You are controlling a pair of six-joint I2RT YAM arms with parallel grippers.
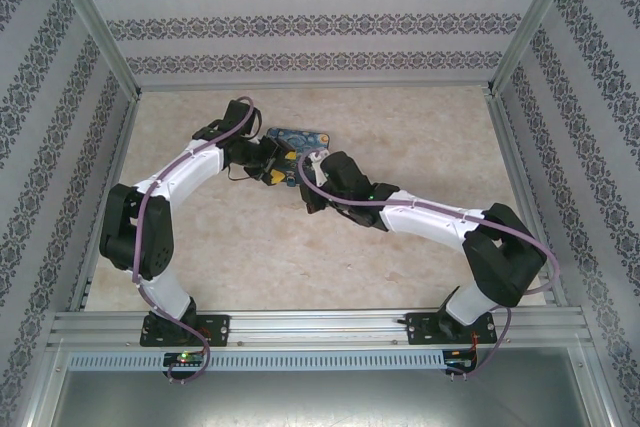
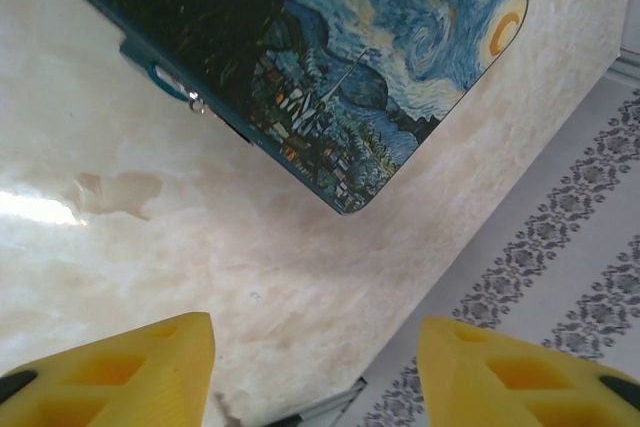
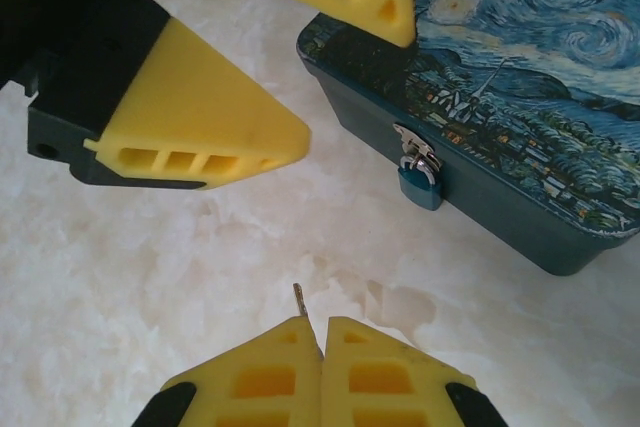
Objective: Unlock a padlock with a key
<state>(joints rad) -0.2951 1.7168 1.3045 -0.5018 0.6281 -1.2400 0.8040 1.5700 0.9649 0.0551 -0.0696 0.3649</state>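
Key (image 3: 299, 302) pinched in the right gripper (image 3: 322, 332), padlock (image 3: 421, 185) locked on the box (image 3: 520, 97)
The key is clamped between the closed yellow fingertips of the right gripper, and its thin metal tip is seen sticking out above them over the marbled table (image 3: 150, 277). The padlock is hung from the metal hasp (image 3: 415, 147) on the front wall of the swirl-painted box, apart from the key tip. The left gripper (image 2: 315, 347) is held near the box with its fingers spread and nothing grasped between them
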